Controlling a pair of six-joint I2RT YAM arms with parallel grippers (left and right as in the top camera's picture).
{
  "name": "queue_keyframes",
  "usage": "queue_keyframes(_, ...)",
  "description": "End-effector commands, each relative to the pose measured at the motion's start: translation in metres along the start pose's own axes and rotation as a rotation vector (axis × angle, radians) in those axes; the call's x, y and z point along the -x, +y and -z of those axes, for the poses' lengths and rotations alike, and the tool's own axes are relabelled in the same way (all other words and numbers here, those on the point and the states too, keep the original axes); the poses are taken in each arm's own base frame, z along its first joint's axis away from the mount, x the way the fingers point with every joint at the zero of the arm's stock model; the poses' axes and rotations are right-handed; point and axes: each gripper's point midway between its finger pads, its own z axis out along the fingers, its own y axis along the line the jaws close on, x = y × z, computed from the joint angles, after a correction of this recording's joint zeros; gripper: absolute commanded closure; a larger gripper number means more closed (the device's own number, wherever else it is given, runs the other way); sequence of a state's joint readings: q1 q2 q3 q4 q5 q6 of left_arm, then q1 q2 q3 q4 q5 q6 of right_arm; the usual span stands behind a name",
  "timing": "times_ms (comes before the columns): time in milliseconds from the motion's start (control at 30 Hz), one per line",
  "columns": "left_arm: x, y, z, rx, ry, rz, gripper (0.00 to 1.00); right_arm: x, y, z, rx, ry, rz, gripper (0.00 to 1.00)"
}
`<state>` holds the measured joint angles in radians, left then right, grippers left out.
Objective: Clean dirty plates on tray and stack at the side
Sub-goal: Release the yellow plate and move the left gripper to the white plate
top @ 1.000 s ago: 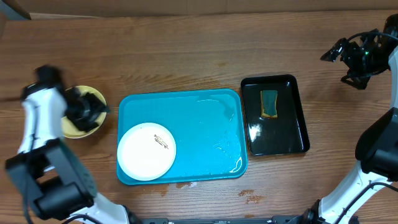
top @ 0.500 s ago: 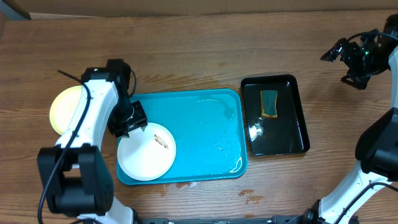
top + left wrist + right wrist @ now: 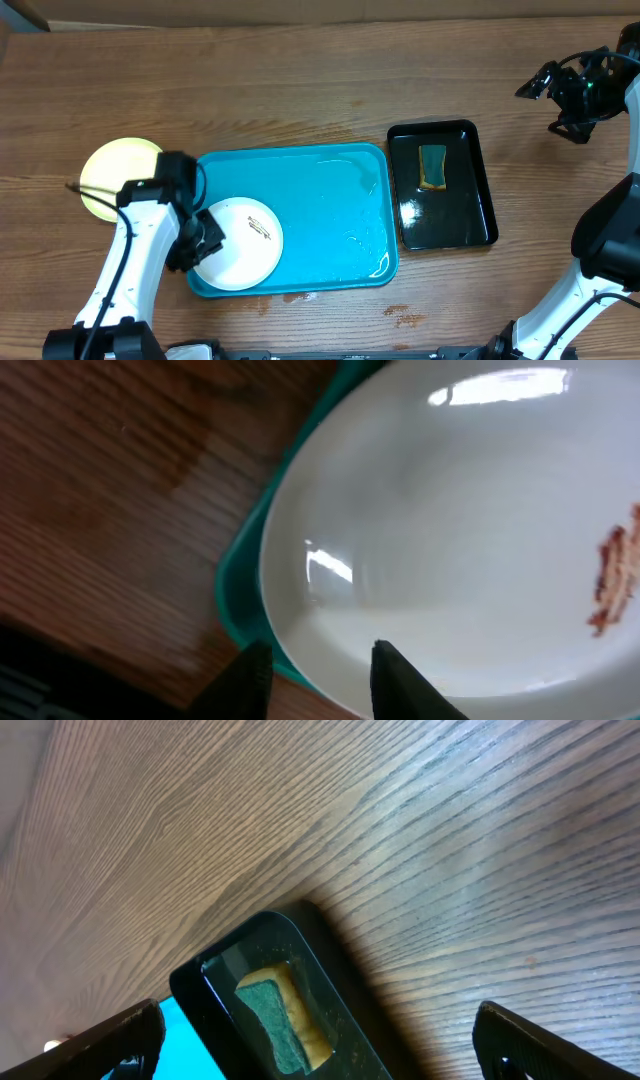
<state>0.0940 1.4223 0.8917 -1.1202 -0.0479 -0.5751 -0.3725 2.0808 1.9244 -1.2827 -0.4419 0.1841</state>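
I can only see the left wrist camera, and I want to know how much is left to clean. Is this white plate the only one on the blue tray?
Observer: Yes, the white plate is the only plate on the blue tray.
Operator: Are there any other plates?
Observer: One pale yellow plate sits on the table, just left of the blue tray.
Operator: What can we wipe with?
Observer: A green sponge lies in a black tray to the right of the blue tray.
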Motion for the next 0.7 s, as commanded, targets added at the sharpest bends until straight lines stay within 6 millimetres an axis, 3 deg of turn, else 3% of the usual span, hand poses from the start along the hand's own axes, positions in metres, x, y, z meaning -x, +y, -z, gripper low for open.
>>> queue_keyframes(0, 0.003, 0.023, -0.018, 0.028, 0.002, 0.098, 0.65, 0.006, 0.008, 0.008, 0.019, -0.028, 0.013, 0.0)
queue_keyframes(133, 0.011, 0.032, -0.026, 0.004, -0.008, 0.12, 0.64, 0.006, 0.008, 0.008, 0.019, -0.028, 0.013, 0.0)
queue_keyframes(433, 0.004, 0.02, -0.047, -0.066, -0.004, 0.075, 0.65, 0.006, 0.008, 0.008, 0.019, -0.027, 0.013, 0.0)
queue_keyframes(667, 0.001, 0.005, -0.048, -0.15, 0.016, 0.033, 0.8, 0.006, 0.008, 0.008, 0.019, -0.028, 0.013, 0.0)
